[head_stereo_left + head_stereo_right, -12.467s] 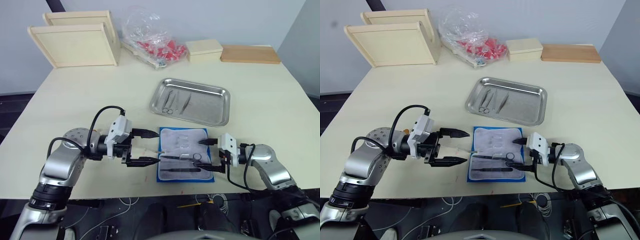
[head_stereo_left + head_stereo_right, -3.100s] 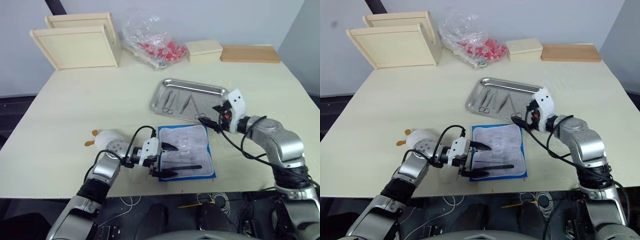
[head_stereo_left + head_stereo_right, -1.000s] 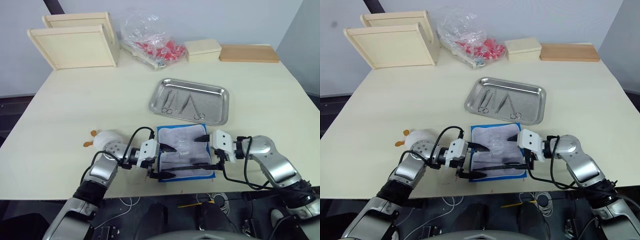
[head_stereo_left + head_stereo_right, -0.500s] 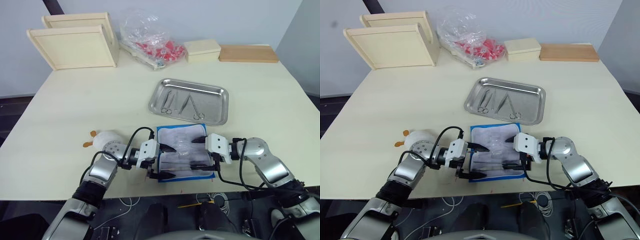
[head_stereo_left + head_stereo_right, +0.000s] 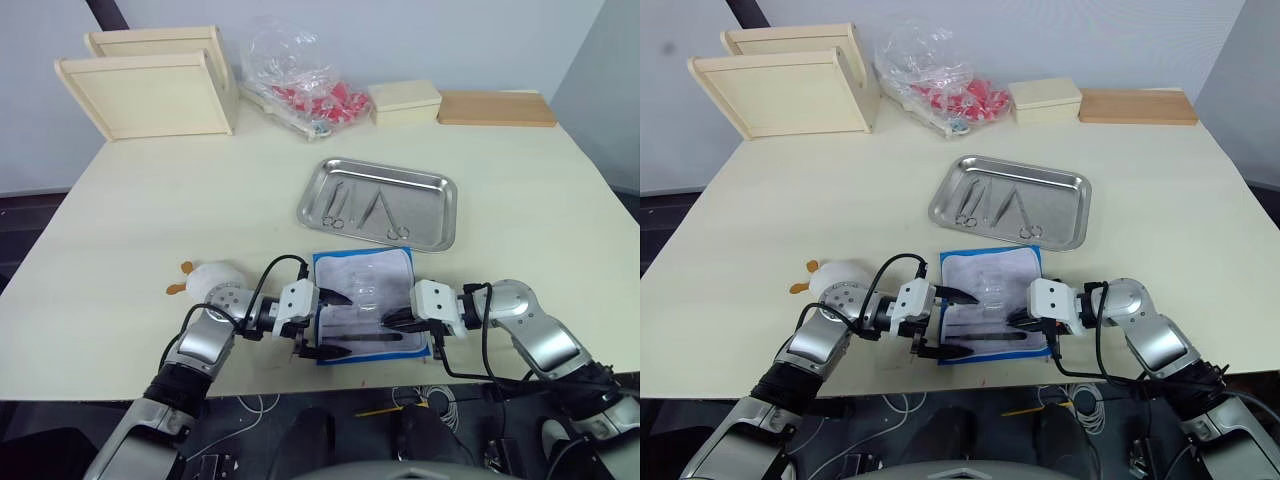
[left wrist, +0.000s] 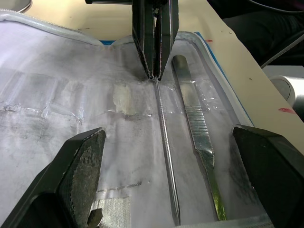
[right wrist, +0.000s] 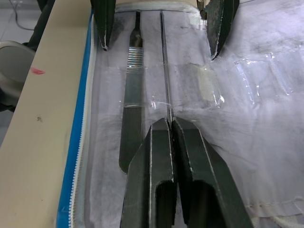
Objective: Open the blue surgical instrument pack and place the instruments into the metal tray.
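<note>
The blue surgical instrument pack (image 5: 365, 300) lies unfolded near the table's front edge, its whitish pocketed panel facing up. On the panel lie two instruments: a thin rod (image 7: 165, 66) and a flat ribbed handle (image 7: 133, 85). My right gripper (image 7: 170, 122) reaches in from the pack's right side and is shut on the end of the thin rod. At the pack's left edge my left gripper (image 5: 335, 323) stands open, its fingers either side of both instruments. Beyond the pack, the metal tray (image 5: 440, 215) holds several instruments (image 5: 337, 205).
Two pale wooden trays (image 5: 150, 90) lean at the back left. A clear bag of red items (image 5: 305, 75), a pale box (image 5: 405, 100) and a wooden board (image 5: 495, 108) line the back. A small white toy (image 5: 205, 275) sits left of my left arm.
My right gripper has moved left onto the pack and closed on the end of the thin rod. The left gripper has stayed open and moved down to the pack.
</note>
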Available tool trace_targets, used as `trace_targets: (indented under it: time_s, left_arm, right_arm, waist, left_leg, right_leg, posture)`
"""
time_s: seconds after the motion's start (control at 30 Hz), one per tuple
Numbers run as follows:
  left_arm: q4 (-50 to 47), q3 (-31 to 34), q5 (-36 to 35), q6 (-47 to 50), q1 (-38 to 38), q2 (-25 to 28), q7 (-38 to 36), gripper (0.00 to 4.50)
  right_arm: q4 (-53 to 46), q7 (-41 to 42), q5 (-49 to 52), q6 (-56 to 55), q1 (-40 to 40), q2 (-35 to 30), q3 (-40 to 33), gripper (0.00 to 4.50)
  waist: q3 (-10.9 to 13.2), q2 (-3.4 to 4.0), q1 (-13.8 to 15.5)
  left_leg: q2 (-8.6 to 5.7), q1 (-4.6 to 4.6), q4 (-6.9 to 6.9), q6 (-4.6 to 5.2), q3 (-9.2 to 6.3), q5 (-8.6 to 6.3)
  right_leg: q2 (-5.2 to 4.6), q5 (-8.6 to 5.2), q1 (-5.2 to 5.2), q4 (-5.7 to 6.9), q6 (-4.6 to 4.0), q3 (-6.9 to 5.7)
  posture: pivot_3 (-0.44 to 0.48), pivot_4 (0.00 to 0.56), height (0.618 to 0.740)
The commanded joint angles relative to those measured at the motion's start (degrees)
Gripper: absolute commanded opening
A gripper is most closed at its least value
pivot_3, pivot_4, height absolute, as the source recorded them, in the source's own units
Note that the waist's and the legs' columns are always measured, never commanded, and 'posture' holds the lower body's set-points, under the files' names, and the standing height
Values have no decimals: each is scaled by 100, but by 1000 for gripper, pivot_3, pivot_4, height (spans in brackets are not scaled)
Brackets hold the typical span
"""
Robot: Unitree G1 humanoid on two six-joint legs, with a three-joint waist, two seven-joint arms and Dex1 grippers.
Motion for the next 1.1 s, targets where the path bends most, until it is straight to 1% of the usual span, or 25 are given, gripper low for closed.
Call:
trace_targets:
  time_s: [0.03,0.5,0.8,1.1]
  left_arm:
    - [79,-198,153,144,224,121,-117,4500]
    - [138,-224,159,125,189,66,-117,4500]
    - [171,-228,155,94,199,69,-139,4500]
    - [227,-235,177,60,193,47,-126,4500]
  right_arm:
    - [254,49,-231,126,213,-257,85,69]
    - [-41,70,-122,51,303,-525,-100,69]
    - [-494,28,-44,189,130,-590,-199,69]
    - [-1093,22,-87,370,67,-929,-282,69]
  waist:
    - [0,0,3]
    - [-1,-1,8]
    - [-1,0,8]
    - [1,2,8]
  left_leg:
    - [0,0,0,0,0,0]
    - [0,-1,1,0,0,0]
    - [-1,-2,2,0,-1,0]
    - [0,-3,2,0,-1,0]
  right_leg:
    - [0,0,0,0,0,0]
    - [-1,0,1,0,0,0]
    - [-1,0,0,0,0,-1]
    - [-2,0,-1,0,0,-1]
  posture:
    - [0,150,740]
    - [0,150,740]
    - [0,150,740]
    - [0,150,740]
